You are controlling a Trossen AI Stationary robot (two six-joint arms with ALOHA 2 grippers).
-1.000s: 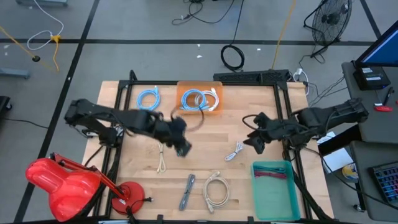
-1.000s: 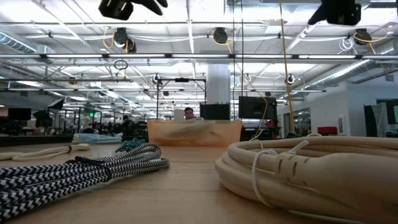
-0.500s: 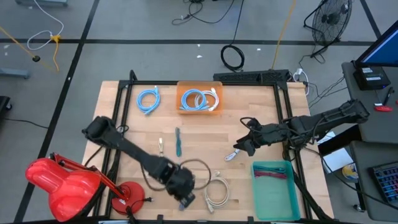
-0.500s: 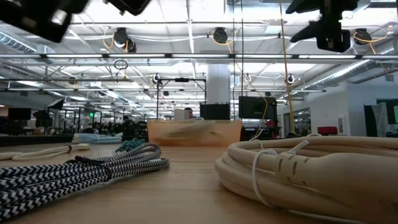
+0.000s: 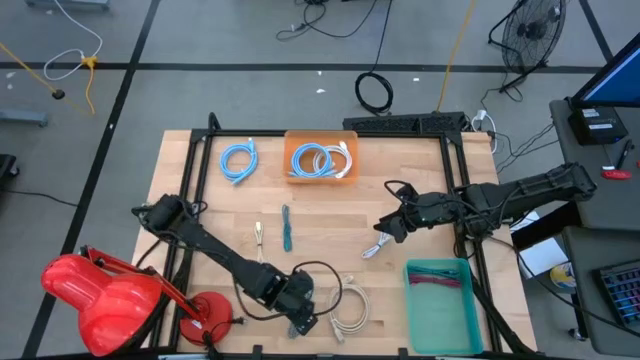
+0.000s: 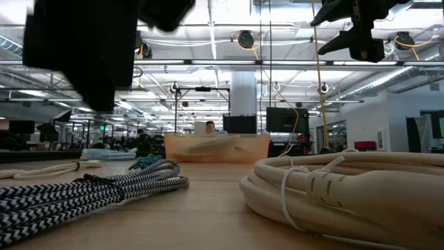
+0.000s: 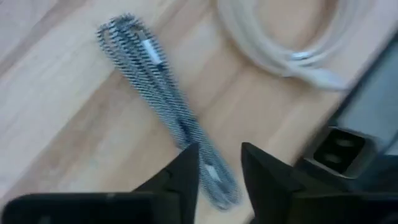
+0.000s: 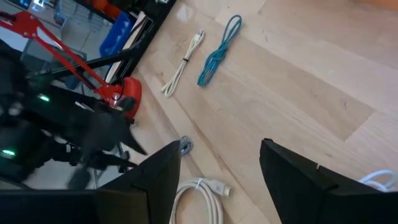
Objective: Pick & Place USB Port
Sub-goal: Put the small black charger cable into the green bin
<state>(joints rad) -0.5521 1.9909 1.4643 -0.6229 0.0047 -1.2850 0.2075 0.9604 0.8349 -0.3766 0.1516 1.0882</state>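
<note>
The left gripper sat low at the bottom centre of the high view, right over the black-and-white braided cable that lay at the front of the table. In the left wrist view its two fingers stood apart, with the near end of that cable running between them; nothing was clamped yet. To do the pick well, it looked wise to centre the bundle between the fingers, drop until the tips nearly met the wood, and close on the whole bundle rather than one strand. The thick white cable lay just beside it and could be snagged. The right gripper hovered right of centre near a small white cable, jaws wide apart and empty. The green bin at lower right seemed one likely drop spot.
</note>
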